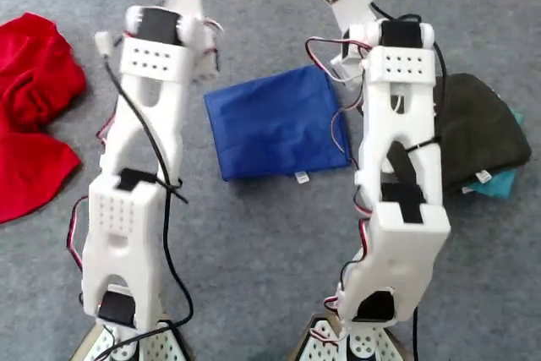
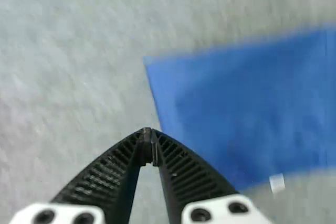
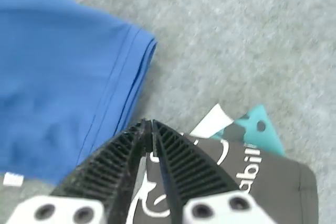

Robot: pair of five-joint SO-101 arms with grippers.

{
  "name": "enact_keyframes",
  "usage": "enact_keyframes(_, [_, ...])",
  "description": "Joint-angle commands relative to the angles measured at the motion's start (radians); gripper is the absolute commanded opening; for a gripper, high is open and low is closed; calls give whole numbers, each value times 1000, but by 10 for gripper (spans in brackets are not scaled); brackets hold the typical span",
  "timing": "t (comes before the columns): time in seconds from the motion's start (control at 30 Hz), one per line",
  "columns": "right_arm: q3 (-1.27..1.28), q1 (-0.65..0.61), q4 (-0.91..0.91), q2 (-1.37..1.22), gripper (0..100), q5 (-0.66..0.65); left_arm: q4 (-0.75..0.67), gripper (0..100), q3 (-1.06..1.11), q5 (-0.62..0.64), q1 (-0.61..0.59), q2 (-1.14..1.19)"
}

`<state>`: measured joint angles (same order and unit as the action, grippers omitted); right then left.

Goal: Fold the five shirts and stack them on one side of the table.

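High view is showing the folded blue shirt lying flat on the grey table between the two arms. A dark shirt is sitting on a teal shirt just beside it on the right, and crumpled red shirts are lying well apart at the left edge. The left gripper is hanging over bare table just beside the blue shirt's corner, its fingers pressing together on nothing. The right gripper is hanging over the dark shirt's edge, its tips likewise meeting with nothing between them. The blue shirt is looking light, soft and limp, so it is likely going to sag and unfold if lifted by one point. Pinching through all layers at the folded edge, ideally at two corners, is looking like the safest hold.
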<state>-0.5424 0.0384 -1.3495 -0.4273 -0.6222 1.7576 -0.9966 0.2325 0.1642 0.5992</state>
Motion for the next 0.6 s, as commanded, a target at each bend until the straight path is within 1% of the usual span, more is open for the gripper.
enact_keyframes(0.0, [-139, -9, 14, -47, 18, 6, -130, 29, 410, 18, 59, -262])
enact_keyframes(0.17, [-274, -9, 14, -157, 18, 6, -463, 29, 1003, 20, 59, -506])
enact_keyframes(0.3, [-344, -9, 14, -228, 16, 12, -689, 29, 1380, 12, 53, -713])
enact_keyframes(0.37, [-357, -15, 14, -252, 16, 12, -787, 29, 1506, -11, 51, -804])
enact_keyframes(0.43, [-363, -21, 17, -269, 15, 12, -852, 29, 1595, -52, 61, -873])
enact_keyframes(0.57, [-360, -21, 15, -292, 15, 14, -878, 29, 1696, -94, 124, -919])
